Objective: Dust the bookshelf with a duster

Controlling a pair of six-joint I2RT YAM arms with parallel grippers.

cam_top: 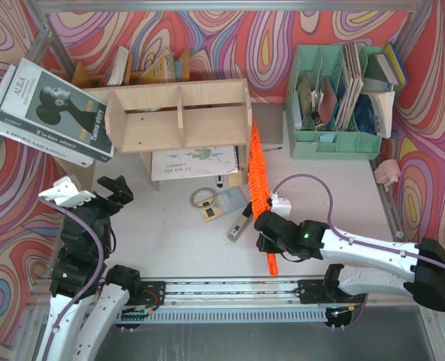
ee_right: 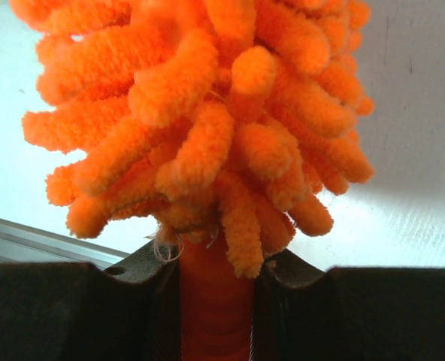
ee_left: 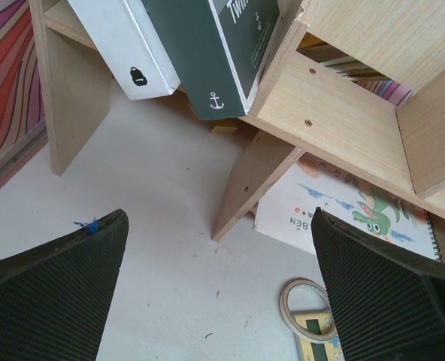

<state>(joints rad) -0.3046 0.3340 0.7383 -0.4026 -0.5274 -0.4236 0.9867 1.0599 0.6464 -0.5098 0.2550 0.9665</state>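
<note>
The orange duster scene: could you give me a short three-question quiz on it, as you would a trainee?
1. True or false: the right claw is shut on the handle of the duster.
2. How many compartments does the bookshelf have?
3. The left claw is: A open and empty; B shut on the duster; C shut on the bookshelf.
Key: 1 true; 2 two; 3 A.

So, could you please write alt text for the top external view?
The right hand grips the orange duster by its handle, the fluffy head reaching beside the right end of the plywood bookshelf. The left hand is open, near the shelf's left side.
</note>
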